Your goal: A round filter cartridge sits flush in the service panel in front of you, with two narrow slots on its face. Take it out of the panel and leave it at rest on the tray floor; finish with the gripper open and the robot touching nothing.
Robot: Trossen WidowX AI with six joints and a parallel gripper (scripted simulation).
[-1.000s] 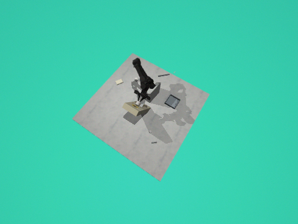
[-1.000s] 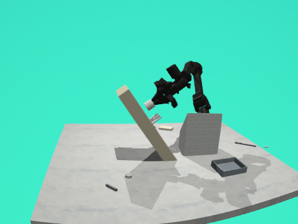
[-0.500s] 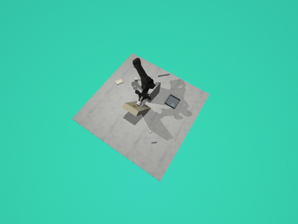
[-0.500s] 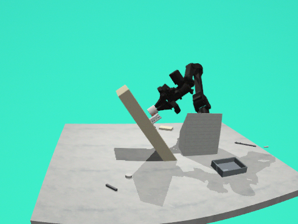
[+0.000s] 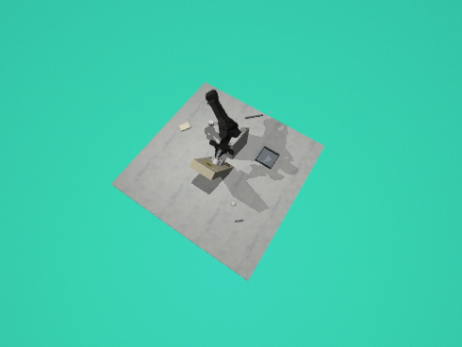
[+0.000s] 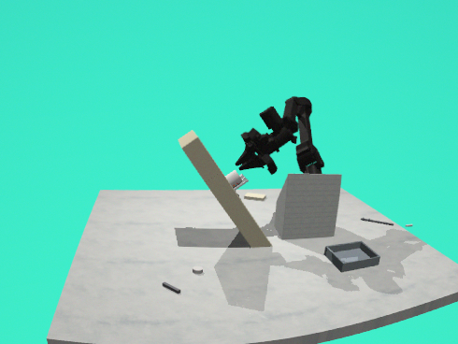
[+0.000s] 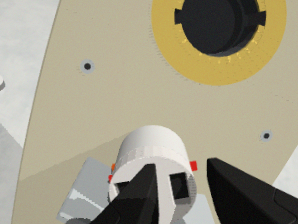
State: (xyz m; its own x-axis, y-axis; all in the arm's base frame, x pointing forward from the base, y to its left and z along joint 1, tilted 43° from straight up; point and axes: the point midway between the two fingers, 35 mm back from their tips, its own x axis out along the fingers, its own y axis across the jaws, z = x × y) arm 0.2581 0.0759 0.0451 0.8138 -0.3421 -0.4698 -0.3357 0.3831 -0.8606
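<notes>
The white filter cartridge (image 5: 217, 161) (image 6: 233, 178) (image 7: 154, 141) is out of its hole and low against the sloping face of the beige panel (image 5: 203, 169) (image 6: 215, 187) (image 7: 120, 100), by a grey bracket (image 7: 82, 187). Its slotted end faces the wrist camera; red tabs show at its sides. The dark round hole (image 7: 212, 22) in the yellow ring (image 7: 170, 55) is empty. My gripper (image 6: 237, 166) (image 7: 181, 170) is part open with nothing between its fingers, just above the cartridge; whether a finger touches it is unclear. The dark tray (image 5: 263, 164) (image 6: 361, 265) holds nothing.
A grey upright block (image 5: 240, 142) (image 6: 310, 206) stands near the panel. A small disc (image 5: 233, 204) (image 6: 197, 270), a black bar (image 5: 239, 221) (image 6: 171, 287), a cream block (image 5: 185, 126) (image 6: 255, 196) and a dark rod (image 5: 254, 116) (image 6: 377, 221) lie on the table.
</notes>
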